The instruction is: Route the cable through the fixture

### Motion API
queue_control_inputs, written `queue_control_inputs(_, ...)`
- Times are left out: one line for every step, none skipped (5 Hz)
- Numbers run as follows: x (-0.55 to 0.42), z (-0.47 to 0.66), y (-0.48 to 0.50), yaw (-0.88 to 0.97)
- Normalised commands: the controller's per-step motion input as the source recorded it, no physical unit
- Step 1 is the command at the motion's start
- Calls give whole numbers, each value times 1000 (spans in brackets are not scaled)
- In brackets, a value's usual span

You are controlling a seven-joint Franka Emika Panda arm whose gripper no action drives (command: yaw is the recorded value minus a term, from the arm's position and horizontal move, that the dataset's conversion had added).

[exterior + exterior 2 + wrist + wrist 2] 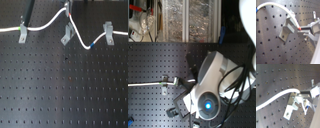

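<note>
sideways, the cable [50, 22] snakes past the slanted fixture [66, 35].

Dark perforated board [60, 95], cluttered shelving [183, 20] behind.

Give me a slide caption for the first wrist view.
Gripper holds the white cable at the slanted grey fixture on the perforated board.

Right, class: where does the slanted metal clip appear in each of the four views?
First exterior view: fixture, upper middle, between two upright clips.
Second exterior view: cannot tell; the arm hides much of the board.
First wrist view: fixture under the cable's curve.
Second wrist view: fixture beside the cable.
Shared landmark: the white cable.
</note>
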Motion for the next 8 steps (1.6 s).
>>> queue_control_inputs(42,142,28,-91)
queue_control_inputs(-32,720,62,-303)
queue_control_inputs(-8,0,-7,0)
queue_control_inputs(-267,1,142,9)
queue_control_inputs(-395,16,165,54)
queue_control_inputs(-325,302,102,0)
queue_control_inputs(54,338,-51,0)
queue_control_inputs(89,475,-158,0)
